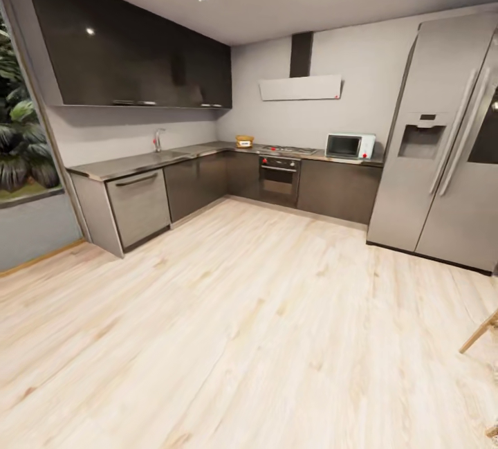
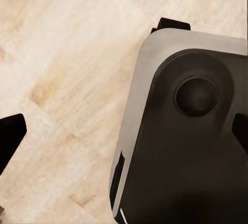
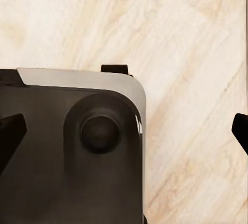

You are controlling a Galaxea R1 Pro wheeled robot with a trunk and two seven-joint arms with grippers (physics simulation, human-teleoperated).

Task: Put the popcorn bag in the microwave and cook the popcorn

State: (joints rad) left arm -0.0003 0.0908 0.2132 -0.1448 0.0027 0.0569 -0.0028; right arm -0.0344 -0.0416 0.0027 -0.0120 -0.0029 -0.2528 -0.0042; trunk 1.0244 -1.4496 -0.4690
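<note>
While both tools hang released over the floor, the popcorn bag [image 1: 244, 141] at 12 o'clock on the surface [image 1: 138, 162] looks light and crushable, best pinched at its rolled rim.

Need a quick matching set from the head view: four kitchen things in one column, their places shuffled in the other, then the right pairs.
Things:
1. popcorn bag
2. microwave
3. fridge
4. tap

Places:
A. standing on the floor at the right end of the cabinet run
B. on the countertop, just left of the hob
C. on the left stretch of counter, under the dark wall cabinets
D. on the counter between hob and fridge

Pairs: 1-B, 2-D, 3-A, 4-C
</note>
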